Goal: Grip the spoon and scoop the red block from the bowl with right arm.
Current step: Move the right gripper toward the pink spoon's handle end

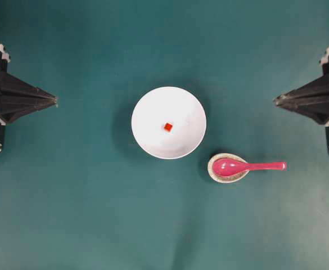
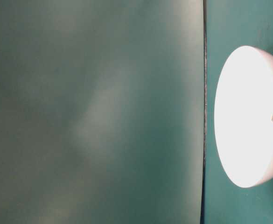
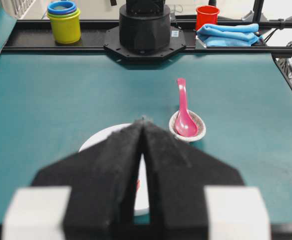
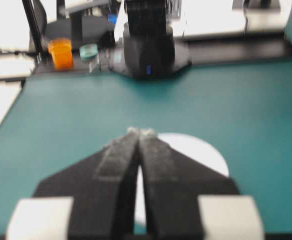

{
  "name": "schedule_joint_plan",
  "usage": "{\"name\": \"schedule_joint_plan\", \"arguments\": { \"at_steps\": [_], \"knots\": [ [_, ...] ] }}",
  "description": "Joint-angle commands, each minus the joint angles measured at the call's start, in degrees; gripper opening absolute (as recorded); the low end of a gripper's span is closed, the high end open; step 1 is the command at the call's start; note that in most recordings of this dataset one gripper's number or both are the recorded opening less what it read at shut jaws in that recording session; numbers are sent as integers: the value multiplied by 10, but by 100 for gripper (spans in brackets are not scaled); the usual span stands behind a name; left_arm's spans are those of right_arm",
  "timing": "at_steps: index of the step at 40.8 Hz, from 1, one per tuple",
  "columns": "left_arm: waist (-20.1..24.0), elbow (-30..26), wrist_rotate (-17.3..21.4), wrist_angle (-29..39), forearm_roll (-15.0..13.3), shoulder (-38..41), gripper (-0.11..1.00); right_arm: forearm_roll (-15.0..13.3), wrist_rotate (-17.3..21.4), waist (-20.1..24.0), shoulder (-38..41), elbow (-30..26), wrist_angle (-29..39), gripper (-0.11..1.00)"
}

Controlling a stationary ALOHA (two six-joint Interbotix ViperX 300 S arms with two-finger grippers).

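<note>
The white bowl (image 1: 168, 122) sits mid-table with the tiny red block (image 1: 168, 127) inside it. The pink spoon (image 1: 248, 166) lies to its lower right, scoop in a small speckled rest (image 1: 228, 168), handle pointing right. My left gripper (image 1: 55, 101) is shut and empty at the left edge. My right gripper (image 1: 275, 100) is shut and empty at the right edge, above the spoon's handle end. In the left wrist view the shut gripper (image 3: 143, 120) covers most of the bowl (image 3: 98, 140); the spoon (image 3: 183, 112) shows beyond. In the right wrist view the shut gripper (image 4: 140, 131) partly hides the bowl (image 4: 200, 150).
Stacked cups (image 3: 64, 20), a red cup (image 3: 207, 16) and a blue cloth (image 3: 229, 34) sit behind the far arm base in the left wrist view. An orange cup (image 4: 61, 53) stands off the mat in the right wrist view. The table-level view shows the bowl's side (image 2: 250, 116).
</note>
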Motion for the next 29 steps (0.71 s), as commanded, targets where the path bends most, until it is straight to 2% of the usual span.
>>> {"name": "schedule_joint_plan", "arguments": {
  "at_steps": [1, 3, 7, 9, 13, 19, 23, 29],
  "knots": [
    [3, -17, 1, -3, 2, 3, 0, 2, 4, 6, 18, 7, -11, 3],
    [2, -18, 1, -3, 2, 2, 0, 6, 7, 11, 31, 19, -14, 11],
    [2, -18, 1, -3, 2, 4, 0, 14, 14, 25, 59, 52, -47, 39],
    [3, -18, 2, -2, 2, 4, 0, 18, 18, 34, 74, 71, -83, 46],
    [5, -18, 2, 1, 2, 6, 0, 34, 28, 53, 103, 111, -162, 43],
    [14, -17, 2, 4, 2, 7, 0, 76, 54, 95, 161, 163, -287, 42],
    [17, -17, 3, 3, 2, 7, 0, 92, 65, 125, 198, 178, -318, 41],
    [18, -16, 3, 3, 2, 12, 0, 112, 67, 166, 246, 178, -326, 41]
  ]
}}
